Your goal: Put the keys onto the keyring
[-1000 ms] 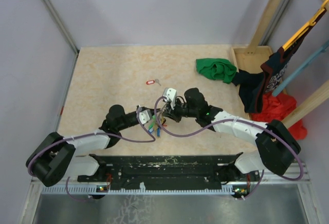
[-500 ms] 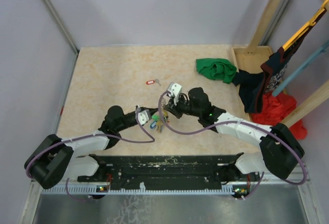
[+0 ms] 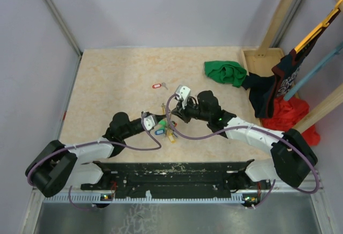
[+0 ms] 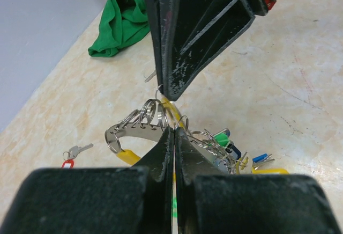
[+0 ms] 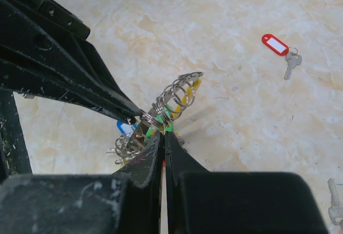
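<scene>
Left gripper point(image 4: 172, 129) was clamped shut on keyring point(image 4: 134, 129). Right gripper point(image 5: 162, 134) was shut too, its catch unclear. Risk: opposing pulls might slip the keyring free.

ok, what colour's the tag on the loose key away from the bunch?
Red with a white insert; the tag shows best in the right wrist view.

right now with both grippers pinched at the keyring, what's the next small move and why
Probably a slight twist of the right gripper while the left gripper holds steady. Both are shut, tips nearly touching at the small rings on the keyring, so anything bigger could tug it loose. What exactly the right gripper pinches I cannot tell.
</scene>
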You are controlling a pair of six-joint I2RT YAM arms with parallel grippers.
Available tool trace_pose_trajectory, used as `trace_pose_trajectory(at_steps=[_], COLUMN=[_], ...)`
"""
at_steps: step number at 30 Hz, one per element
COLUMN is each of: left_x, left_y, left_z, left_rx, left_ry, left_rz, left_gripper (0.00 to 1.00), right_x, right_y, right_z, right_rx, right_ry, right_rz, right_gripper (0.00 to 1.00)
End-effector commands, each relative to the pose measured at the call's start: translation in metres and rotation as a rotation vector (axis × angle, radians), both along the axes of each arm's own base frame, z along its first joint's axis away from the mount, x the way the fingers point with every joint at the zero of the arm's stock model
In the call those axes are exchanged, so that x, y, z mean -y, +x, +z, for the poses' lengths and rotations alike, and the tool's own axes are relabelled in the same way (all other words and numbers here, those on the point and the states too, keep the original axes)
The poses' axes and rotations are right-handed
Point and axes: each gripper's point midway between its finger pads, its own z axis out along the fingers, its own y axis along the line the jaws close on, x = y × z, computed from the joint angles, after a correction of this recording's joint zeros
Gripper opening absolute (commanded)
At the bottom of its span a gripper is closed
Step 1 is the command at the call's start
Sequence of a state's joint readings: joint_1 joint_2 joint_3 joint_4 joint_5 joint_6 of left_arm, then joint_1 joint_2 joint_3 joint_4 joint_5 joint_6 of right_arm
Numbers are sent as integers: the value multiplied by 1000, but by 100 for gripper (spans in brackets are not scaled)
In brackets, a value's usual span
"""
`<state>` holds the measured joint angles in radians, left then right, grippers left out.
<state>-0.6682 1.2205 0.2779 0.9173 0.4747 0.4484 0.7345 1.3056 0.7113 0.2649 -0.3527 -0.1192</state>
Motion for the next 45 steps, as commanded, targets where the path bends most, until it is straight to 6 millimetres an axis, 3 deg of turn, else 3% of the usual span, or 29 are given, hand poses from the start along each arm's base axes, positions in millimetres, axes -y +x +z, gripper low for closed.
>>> trace_pose_trajectory(at_steps=[1, 12, 25, 45], left_x=[1, 0, 3, 5], left_y=[9, 12, 5, 0], left_z=[16, 15, 17, 16], left_rx=[17, 1, -11, -24], left_ry=[-47, -61, -72, -78], left_rz=[41, 46, -5, -50], left_gripper=[0, 0, 0, 0], right_x=[2, 0, -7, -6], right_y=[-6, -32, -18, -10], right_z=[20, 9, -7, -6], right_rx=[68, 56, 54, 93], right_ry=[12, -11, -55, -49], right_rz=[52, 195, 194, 159], right_gripper=[0, 0, 0, 0])
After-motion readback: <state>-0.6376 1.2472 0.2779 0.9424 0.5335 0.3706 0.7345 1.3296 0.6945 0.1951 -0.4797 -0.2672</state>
